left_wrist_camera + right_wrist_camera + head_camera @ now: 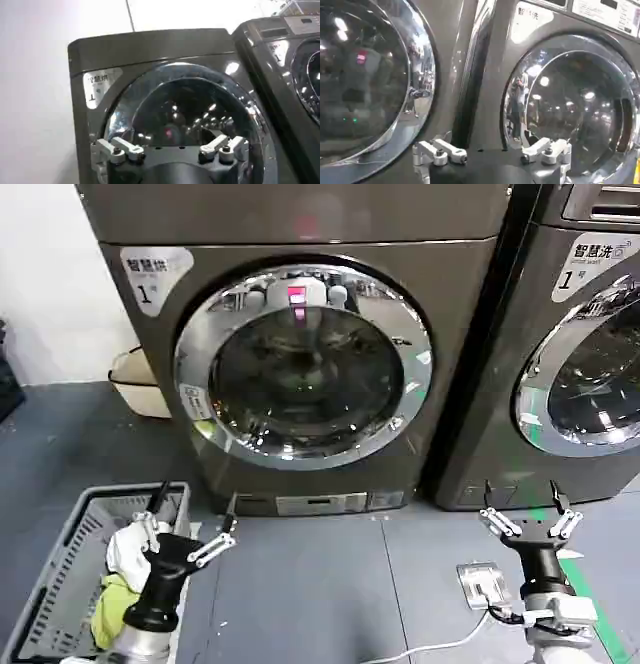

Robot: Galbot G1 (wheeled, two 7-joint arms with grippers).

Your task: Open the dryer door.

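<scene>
Your dark grey dryer's round chrome-rimmed glass door is shut. Left gripper and right gripper both hang low, jaws spread wide, holding nothing.

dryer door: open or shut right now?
Shut. The dryer door sits flush in its chrome ring; left gripper and right gripper hang open, short of it.

Two machines are standing side by side: the dryer and a second machine, each showing one round door. Two claws are hanging low in front, the left claw and the right claw. One basket is sitting on the floor, holding two cloths. One metal plate is lying nearby.
</scene>
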